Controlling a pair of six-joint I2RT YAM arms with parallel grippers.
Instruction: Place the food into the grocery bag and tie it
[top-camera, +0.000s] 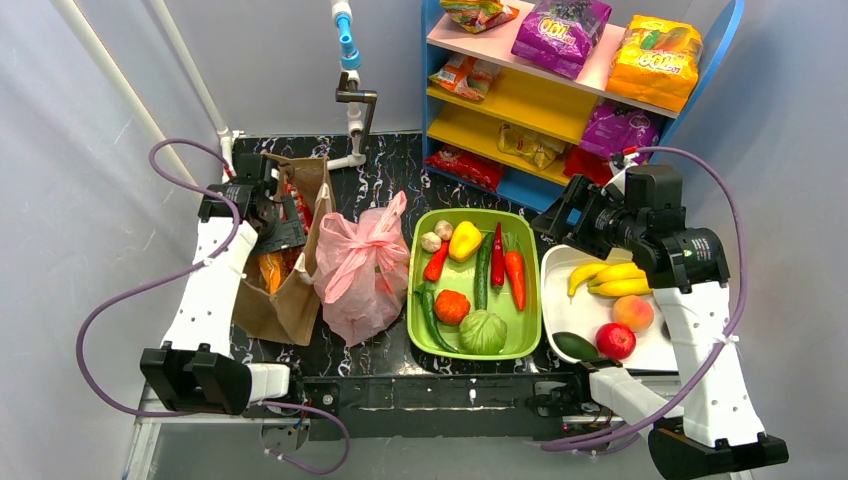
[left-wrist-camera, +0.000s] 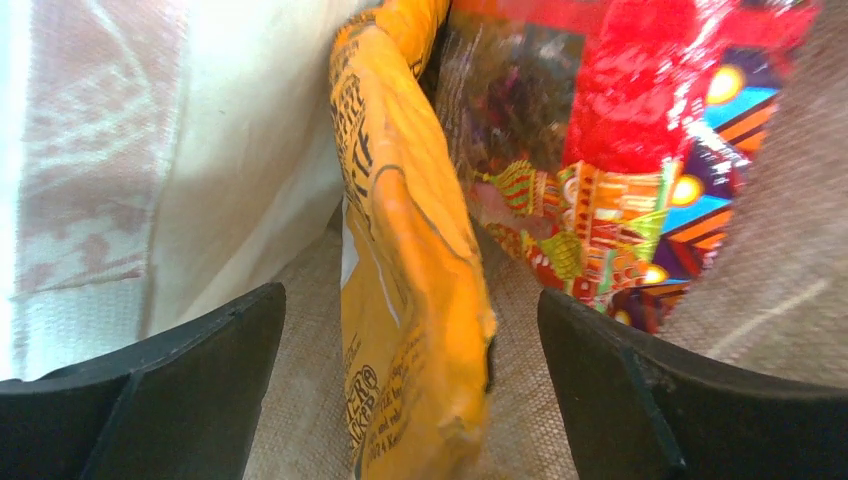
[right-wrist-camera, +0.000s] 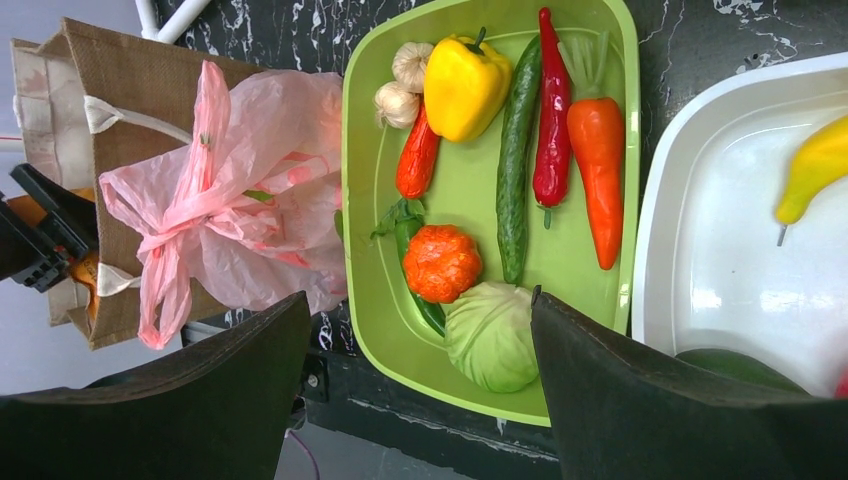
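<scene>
Orange snack packet (left-wrist-camera: 410, 300) stands between the spread fingers of the left gripper (left-wrist-camera: 412, 390) inside the burlap bag (top-camera: 285, 312), just left of the pink bag (top-camera: 360, 270), whose handles look knotted. A pinch near the packet's top, then a straight lift, should serve. Right of the pink bag, the right gripper (top-camera: 556, 218) hangs open.

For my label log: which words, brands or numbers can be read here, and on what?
None can be read with certainty.
On the yellow packet: black print, too blurred.
On the red packet: only pictures show.
On the top purple packet: yellow logo, too small.
</scene>
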